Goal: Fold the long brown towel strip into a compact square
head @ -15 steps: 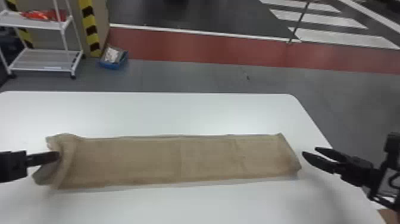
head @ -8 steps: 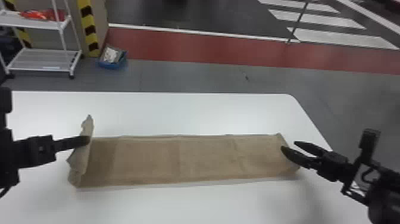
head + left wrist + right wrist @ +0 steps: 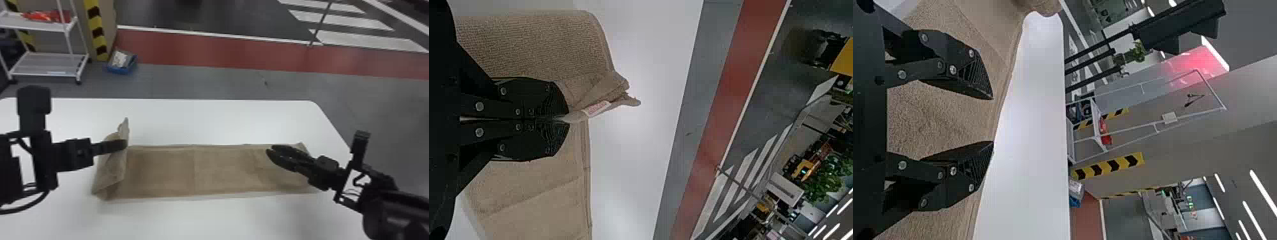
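A blue bin (image 3: 122,70) holds something white and grey (image 3: 119,59).

The head view faces forward and down from above left gripper (image 3: 124,145) and right gripper (image 3: 270,149). Each wrist view looks closely along its own gripper; all share the towel (image 3: 191,169).

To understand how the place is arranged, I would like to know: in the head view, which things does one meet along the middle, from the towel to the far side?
Towel → table's far edge → grey floor → red strip → white line → dark floor.
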Tool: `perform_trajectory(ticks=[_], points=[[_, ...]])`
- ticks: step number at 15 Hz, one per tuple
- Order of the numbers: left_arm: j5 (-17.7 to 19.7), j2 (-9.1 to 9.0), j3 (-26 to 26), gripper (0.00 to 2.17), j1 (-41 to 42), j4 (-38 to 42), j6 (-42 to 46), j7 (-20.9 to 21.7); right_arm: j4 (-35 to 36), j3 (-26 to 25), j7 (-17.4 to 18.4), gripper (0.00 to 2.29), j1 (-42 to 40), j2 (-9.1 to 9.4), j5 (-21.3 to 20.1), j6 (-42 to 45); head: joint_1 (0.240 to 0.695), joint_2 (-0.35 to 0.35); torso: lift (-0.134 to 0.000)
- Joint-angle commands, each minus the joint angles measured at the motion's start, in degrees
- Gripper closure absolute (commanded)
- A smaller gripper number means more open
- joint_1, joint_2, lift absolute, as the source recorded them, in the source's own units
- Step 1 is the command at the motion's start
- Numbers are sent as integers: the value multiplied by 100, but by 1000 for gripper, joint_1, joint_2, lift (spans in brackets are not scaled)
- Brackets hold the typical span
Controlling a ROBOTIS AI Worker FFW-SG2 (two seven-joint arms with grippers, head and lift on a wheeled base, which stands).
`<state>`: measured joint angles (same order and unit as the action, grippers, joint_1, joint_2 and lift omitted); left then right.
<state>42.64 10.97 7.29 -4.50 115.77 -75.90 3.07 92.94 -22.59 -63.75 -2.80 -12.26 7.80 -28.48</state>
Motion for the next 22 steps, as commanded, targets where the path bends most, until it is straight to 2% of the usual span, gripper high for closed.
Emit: perform_trajectory(ticks=[1, 4, 7, 12, 15, 22], points=[[184, -51, -61, 1379, -51, 7, 0, -53, -56, 492, 170, 1683, 26, 92, -112, 250, 695, -166, -124], [175, -87, -228, 1379, -104, 33, 53, -132, -188, 993, 530, 1683, 87, 233, -384, 426, 695, -137, -124], [166, -87, -246, 1379, -104, 33, 105, -149, -425, 1363, 855, 1683, 193, 241, -516, 426, 695, -107, -124], [219, -122, -272, 1379, -104, 165, 88, -149, -452, 1969, 1075, 1683, 237, 250, -595, 391, 695, -66, -124], [254, -131, -342, 1379, -95, 323, 70, -149, -557, 2154, 1128, 1683, 360, 461, -753, 373, 695, -38, -124], [360, -122, -369, 1379, 19, 640, 35, -149, -979, 2716, 1383, 1683, 694, 628, -824, 303, 695, 2, -124]])
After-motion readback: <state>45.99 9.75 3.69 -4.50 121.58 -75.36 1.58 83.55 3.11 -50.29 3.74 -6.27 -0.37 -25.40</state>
